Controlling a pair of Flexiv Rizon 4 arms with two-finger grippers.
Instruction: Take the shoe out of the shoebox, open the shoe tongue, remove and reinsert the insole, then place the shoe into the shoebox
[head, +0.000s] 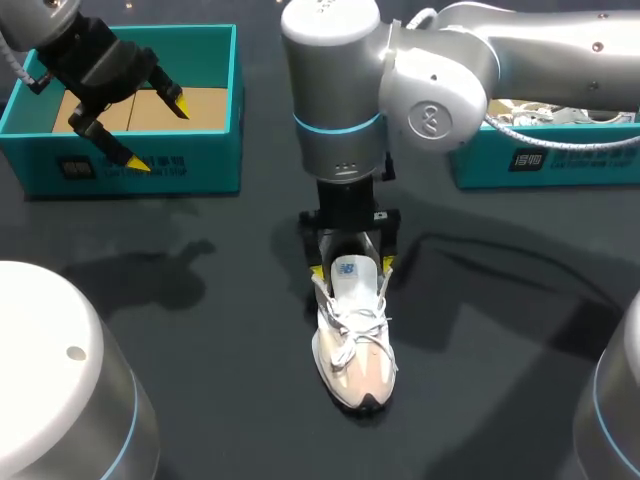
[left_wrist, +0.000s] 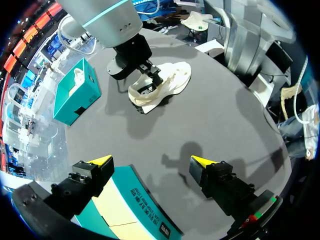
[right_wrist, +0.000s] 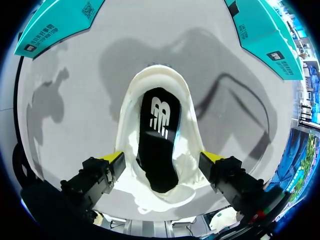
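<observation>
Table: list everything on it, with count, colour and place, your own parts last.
shoe: one, white with a cream toe, middle of the table.
insole: one, black, inside the shoe.
left box: one, teal, far left, open, tan floor showing.
right box: one, teal, far right, white things inside.
table: one, dark.
left arm: one, jaws open, above the left box.
right arm: one, silver, jaws open either side of the shoe's heel end.

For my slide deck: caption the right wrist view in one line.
Right gripper poised over the white shoe, its black insole visible inside.
</observation>
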